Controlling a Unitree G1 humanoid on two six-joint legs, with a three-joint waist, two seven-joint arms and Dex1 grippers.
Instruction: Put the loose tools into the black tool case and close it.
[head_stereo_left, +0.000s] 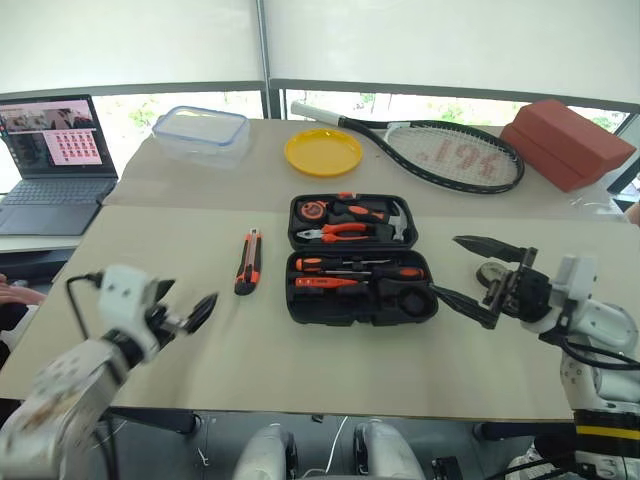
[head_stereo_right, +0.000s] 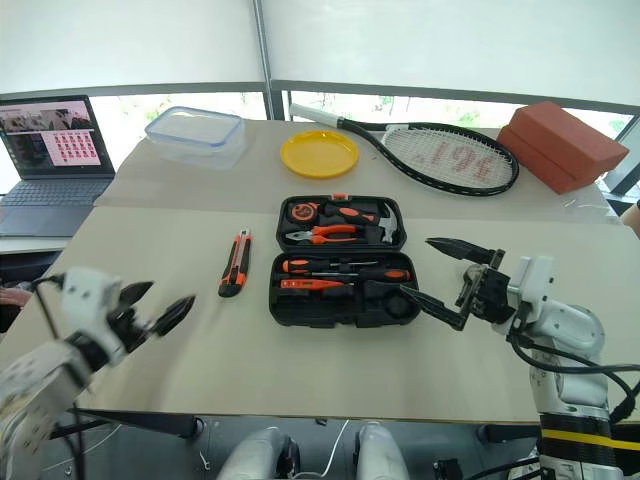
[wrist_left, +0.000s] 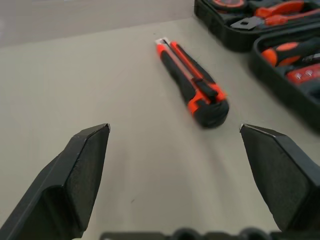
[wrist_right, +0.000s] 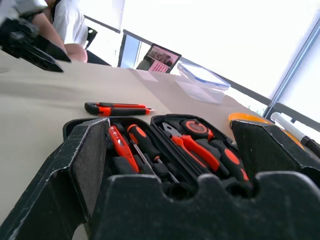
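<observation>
The utility knife (head_stereo_left: 248, 261) lies left of the open tool case (head_stereo_left: 361, 258) (screwdrivers (head_stereo_left: 358, 271) inside).

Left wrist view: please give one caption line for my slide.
Open left gripper faces the orange-black utility knife lying beside the open tool case.

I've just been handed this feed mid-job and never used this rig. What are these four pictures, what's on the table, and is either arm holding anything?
It is a two-armed humanoid robot. Two pictures come from its head, looking down over the table; the other two come from cameras on each wrist, looking along that arm's black fingers. The left gripper and right gripper are both open and hold nothing. The tool case lies open with tools in it. The utility knife lies loose on the table beside the case, on the robot's left. Farther back are a clear box, yellow plate, racket, red blocks and a laptop.
</observation>
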